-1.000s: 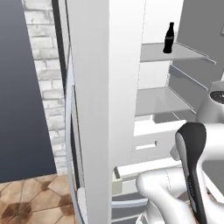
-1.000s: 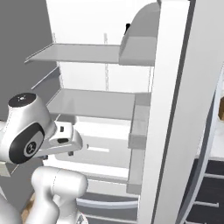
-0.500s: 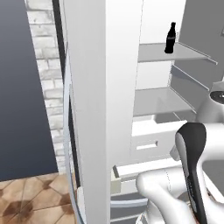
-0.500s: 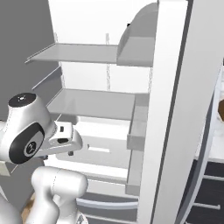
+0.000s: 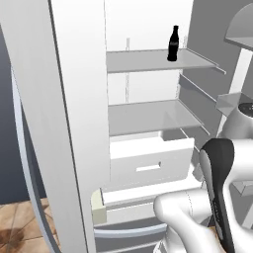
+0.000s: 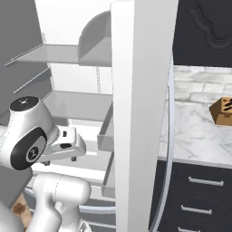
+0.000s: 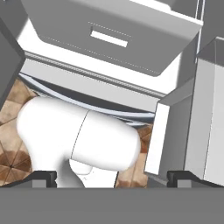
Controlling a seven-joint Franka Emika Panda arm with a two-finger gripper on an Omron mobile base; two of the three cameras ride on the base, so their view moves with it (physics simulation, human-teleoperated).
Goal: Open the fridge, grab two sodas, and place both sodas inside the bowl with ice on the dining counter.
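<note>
The fridge (image 5: 74, 128) stands with both doors swung open, its white interior and grey shelves bare to me. One soda (image 5: 173, 43), a small near-black bottle, is upright on the top shelf (image 5: 148, 60) near its right end. My gripper (image 7: 113, 178) is open, its fingertips (image 7: 43, 177) wide apart with nothing between them. It hangs low in front of the fridge, well below the soda and pointed down at the floor. My hand (image 6: 67, 144) sits level with the lower shelf. The bowl and the dining counter are out of view.
A white pull-out drawer (image 5: 148, 163) sits under the lower shelf. The right door's edge (image 6: 140, 113) with its bins stands close on my right. Beyond it runs a marble-topped counter (image 6: 195, 136) over dark drawers, with a brown knife block (image 6: 224, 111).
Both base views have shifted: the fridge slid left in the pictures and the marble counter came into sight, so the camera moved. The soda stays on its shelf. The gripper stays open.
</note>
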